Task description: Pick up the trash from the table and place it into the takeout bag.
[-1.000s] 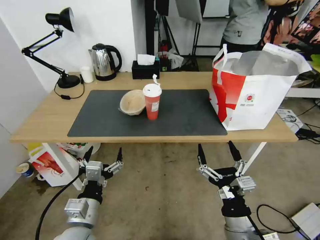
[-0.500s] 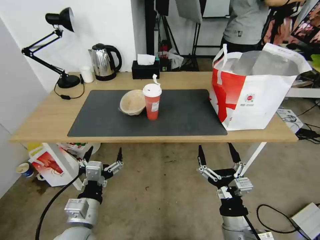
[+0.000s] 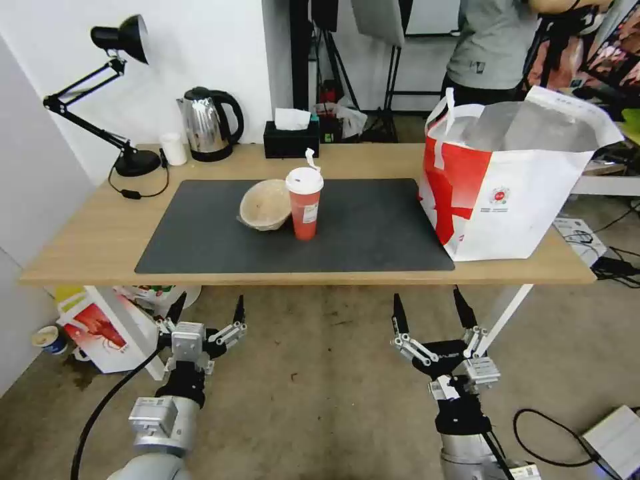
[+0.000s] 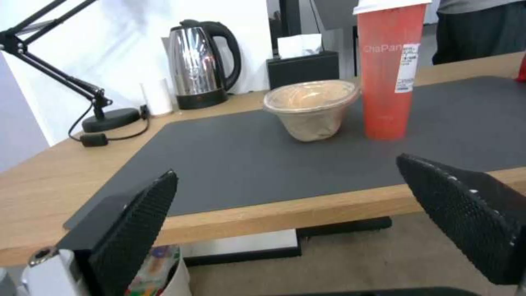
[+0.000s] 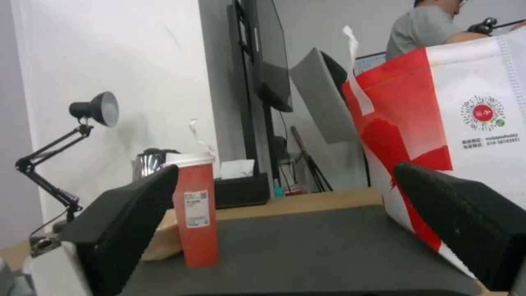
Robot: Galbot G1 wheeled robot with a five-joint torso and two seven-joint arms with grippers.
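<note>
On your table (image 3: 93,247), the pulp bowl (image 3: 265,205) touches the lidded cup's (image 3: 304,203) left side mid-mat (image 3: 373,233); the takeout bag (image 3: 510,180) stands right.

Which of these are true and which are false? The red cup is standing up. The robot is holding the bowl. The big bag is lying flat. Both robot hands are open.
1. The red cup stands upright on the dark mat. True.
2. The robot is holding the beige bowl. False: the bowl sits on the mat beside the cup, and the left gripper is in front of the table edge.
3. The takeout bag lies flat. False: it stands open at the table's right end.
4. Both grippers are open. True: the right gripper is also open, holding nothing, in front of the table edge.
</note>
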